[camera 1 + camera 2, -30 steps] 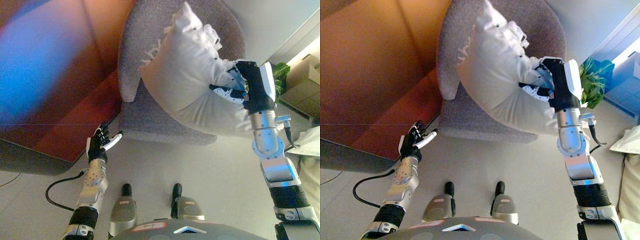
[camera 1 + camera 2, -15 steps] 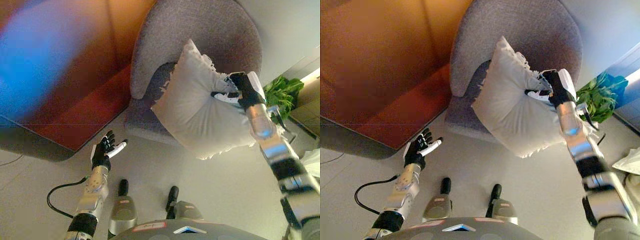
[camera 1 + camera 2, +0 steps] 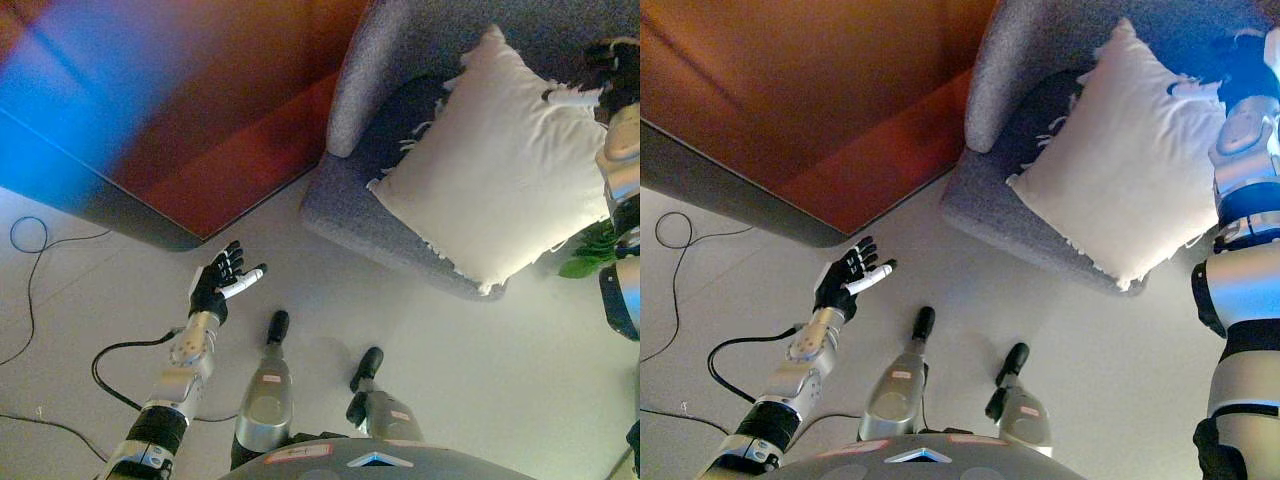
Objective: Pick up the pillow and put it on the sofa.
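The white fringed pillow (image 3: 500, 170) lies on the seat of the grey sofa (image 3: 370, 60), leaning toward its backrest, with its lower corner hanging over the front edge. My right hand (image 3: 605, 70) is at the pillow's upper right corner, its dark fingers opening and one white tip lying across the cloth. My left hand (image 3: 222, 283) is open and empty, palm facing inward, over the floor at the lower left, well away from the sofa.
A large red-brown wooden panel (image 3: 200, 130) stands to the left of the sofa. A green plant (image 3: 585, 255) shows by the sofa's right side. A thin cable (image 3: 25, 240) lies on the pale floor at the far left.
The view has shifted. The pillow, held up in front of the sofa before, now rests on the seat, with my right hand still at its corner. My left hand stays open.
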Controlling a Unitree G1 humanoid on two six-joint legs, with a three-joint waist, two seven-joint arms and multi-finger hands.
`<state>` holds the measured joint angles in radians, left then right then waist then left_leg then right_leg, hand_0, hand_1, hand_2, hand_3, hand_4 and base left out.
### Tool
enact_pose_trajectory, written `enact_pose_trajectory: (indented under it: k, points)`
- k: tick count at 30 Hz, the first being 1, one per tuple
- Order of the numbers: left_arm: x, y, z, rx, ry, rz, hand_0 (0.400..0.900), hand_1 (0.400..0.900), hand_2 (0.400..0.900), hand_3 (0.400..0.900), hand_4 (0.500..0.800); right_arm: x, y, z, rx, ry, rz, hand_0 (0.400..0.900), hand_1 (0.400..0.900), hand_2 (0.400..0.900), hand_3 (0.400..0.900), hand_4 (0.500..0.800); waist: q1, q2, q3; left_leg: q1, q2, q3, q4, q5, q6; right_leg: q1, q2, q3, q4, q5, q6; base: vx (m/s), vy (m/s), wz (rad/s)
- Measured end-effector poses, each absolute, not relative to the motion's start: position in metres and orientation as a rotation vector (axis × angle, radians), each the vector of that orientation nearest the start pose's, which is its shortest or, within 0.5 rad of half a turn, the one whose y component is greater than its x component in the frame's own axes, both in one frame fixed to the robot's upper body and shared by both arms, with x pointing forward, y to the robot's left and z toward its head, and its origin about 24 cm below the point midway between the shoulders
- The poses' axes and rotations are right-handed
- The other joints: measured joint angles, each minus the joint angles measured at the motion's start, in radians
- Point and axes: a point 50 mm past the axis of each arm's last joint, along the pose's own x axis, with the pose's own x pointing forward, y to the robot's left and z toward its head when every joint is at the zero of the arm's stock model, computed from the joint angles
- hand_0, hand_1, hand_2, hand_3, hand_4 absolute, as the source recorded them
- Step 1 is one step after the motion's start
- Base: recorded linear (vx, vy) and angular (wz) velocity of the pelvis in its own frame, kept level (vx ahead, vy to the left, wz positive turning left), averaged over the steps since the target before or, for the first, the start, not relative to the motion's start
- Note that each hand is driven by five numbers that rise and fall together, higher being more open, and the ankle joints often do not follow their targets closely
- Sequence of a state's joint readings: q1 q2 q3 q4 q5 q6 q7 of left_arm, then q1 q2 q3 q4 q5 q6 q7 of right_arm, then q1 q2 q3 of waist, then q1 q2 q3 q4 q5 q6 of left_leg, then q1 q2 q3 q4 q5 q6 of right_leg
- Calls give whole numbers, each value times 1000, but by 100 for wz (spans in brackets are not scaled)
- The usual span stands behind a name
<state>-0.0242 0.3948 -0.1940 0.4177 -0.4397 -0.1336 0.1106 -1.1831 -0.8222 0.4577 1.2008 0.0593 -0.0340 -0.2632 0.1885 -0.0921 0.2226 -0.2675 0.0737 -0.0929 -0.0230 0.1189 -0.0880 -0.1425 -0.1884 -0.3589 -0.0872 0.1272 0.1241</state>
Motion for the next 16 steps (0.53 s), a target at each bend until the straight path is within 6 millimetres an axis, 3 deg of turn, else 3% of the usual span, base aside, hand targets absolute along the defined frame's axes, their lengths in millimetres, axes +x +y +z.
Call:
enact_pose_trajectory:
  k: [4,6,8,9,11,14,16]
  points:
    - [244,219,-22,17,279,84,900,900,900,900,800,383,-321,265,-699,-193,-597,900,900,900,900,800,-9,-3,5,18,-1,3,-2,0,0,15,-1,4,0,0,0,27,44,-17]
    - [242,221,-24,24,288,95,900,900,900,900,800,386,-298,272,-642,-304,-544,900,900,900,900,800,-28,-13,14,49,0,22,-11,0,0,31,-2,26,0,0,0,57,85,-46]
    - [239,222,-27,26,303,97,900,900,900,900,800,381,-268,264,-500,-440,-448,900,900,900,900,800,-55,-17,16,89,1,41,-25,0,1,50,-3,57,1,0,0,63,62,-40]
    - [237,222,-28,25,314,97,900,900,900,900,800,376,-251,252,-438,-494,-393,900,900,900,900,800,-54,-20,17,121,3,58,-37,-2,3,68,-3,73,0,0,0,49,42,-29]
    - [238,221,-27,24,308,89,900,900,900,900,800,369,-238,228,-386,-487,-337,900,900,900,900,800,-74,-20,17,159,4,89,-47,-4,4,86,-5,90,0,-1,1,62,51,-37]
    - [236,221,-28,18,312,93,900,900,900,900,800,349,-227,170,-300,-385,-294,900,900,900,900,800,-119,-20,15,195,6,113,-53,-8,5,97,-5,114,1,-2,3,39,38,-33]
    - [231,219,-31,-1,323,103,900,900,900,900,800,321,-224,133,-210,-327,-292,900,900,900,900,800,-132,-12,8,214,9,127,-57,-17,6,109,-9,135,0,-7,1,32,11,-13]
